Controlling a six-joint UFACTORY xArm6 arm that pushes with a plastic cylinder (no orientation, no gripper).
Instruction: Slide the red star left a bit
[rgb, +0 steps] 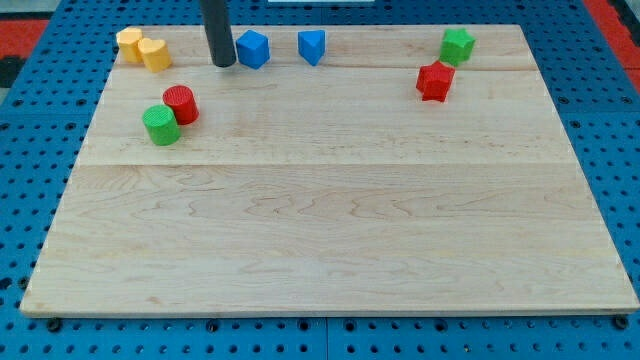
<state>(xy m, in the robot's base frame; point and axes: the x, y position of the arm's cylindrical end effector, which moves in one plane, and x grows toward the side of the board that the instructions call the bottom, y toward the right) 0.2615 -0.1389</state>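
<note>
The red star (435, 81) lies near the view's top right on the wooden board (330, 230), just below and left of a green star (458, 45). My tip (223, 63) is at the view's top left of centre, touching or nearly touching the left side of a blue block (253, 48). The tip is far to the left of the red star.
A second blue block (312, 46) sits right of the first. Two yellow blocks (143, 48) lie at the top left corner. A red cylinder (181, 104) and a green cylinder (161, 125) touch each other at the left.
</note>
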